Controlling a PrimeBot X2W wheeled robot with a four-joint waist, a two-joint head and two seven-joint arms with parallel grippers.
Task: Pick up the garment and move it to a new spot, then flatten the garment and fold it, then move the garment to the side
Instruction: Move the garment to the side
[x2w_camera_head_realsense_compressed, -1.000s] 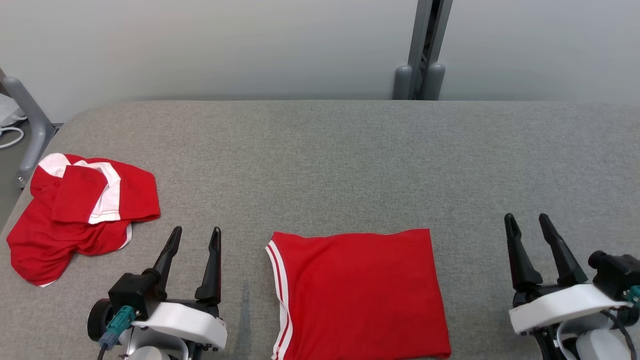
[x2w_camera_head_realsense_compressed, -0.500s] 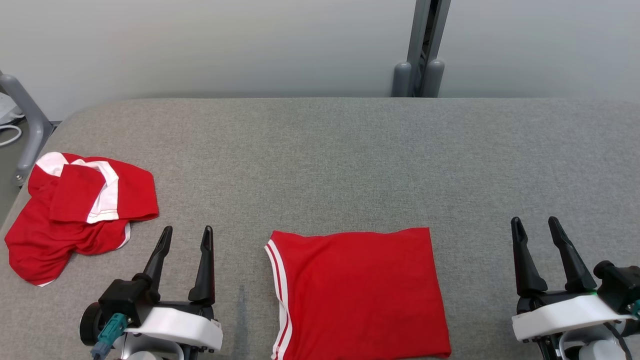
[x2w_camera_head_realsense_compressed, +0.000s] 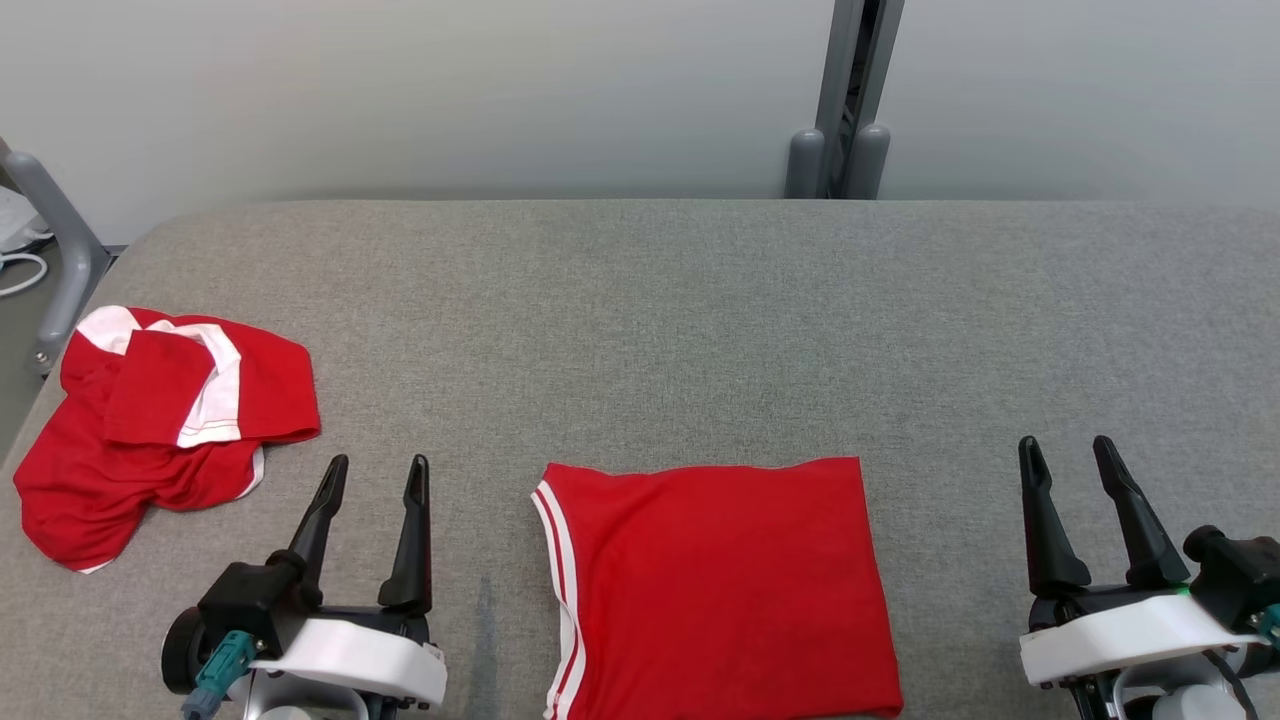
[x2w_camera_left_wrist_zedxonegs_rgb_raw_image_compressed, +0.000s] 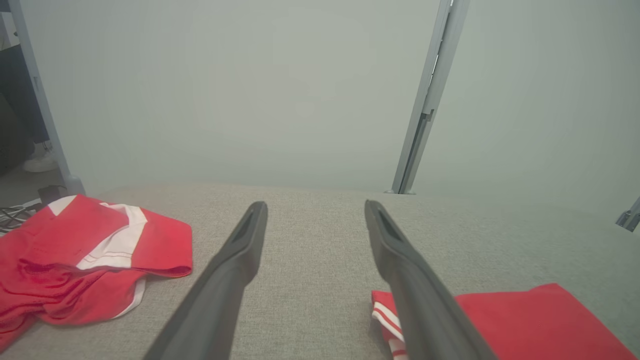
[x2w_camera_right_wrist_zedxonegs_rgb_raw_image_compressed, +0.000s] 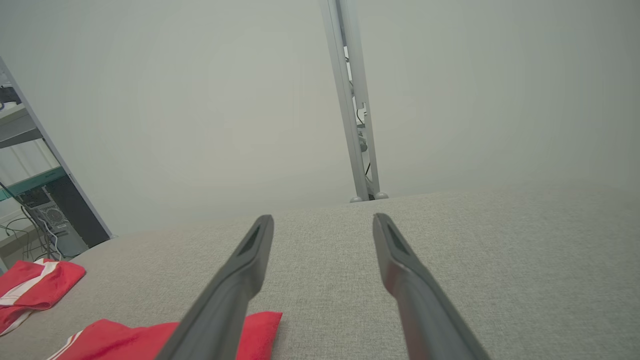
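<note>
A red garment (x2w_camera_head_realsense_compressed: 720, 590) with white stripes along its left edge lies folded into a flat rectangle at the front middle of the grey padded table (x2w_camera_head_realsense_compressed: 680, 320). It also shows in the left wrist view (x2w_camera_left_wrist_zedxonegs_rgb_raw_image_compressed: 525, 325) and the right wrist view (x2w_camera_right_wrist_zedxonegs_rgb_raw_image_compressed: 125, 340). My left gripper (x2w_camera_head_realsense_compressed: 379, 462) stands open just left of it, touching nothing, with bare table between its fingers (x2w_camera_left_wrist_zedxonegs_rgb_raw_image_compressed: 240, 255). Well off to the garment's right, my right gripper (x2w_camera_head_realsense_compressed: 1064, 442) is open and empty too, its fingers (x2w_camera_right_wrist_zedxonegs_rgb_raw_image_compressed: 250, 260) above bare cloth.
A second red and white garment (x2w_camera_head_realsense_compressed: 150, 430) lies crumpled near the table's left edge, left of my left gripper. A grey post (x2w_camera_head_realsense_compressed: 845, 100) rises behind the table's far edge, and a grey frame leg (x2w_camera_head_realsense_compressed: 55, 250) stands at the far left.
Both grippers have drawn back slightly toward the front edge, still open. Neither garment has moved.
</note>
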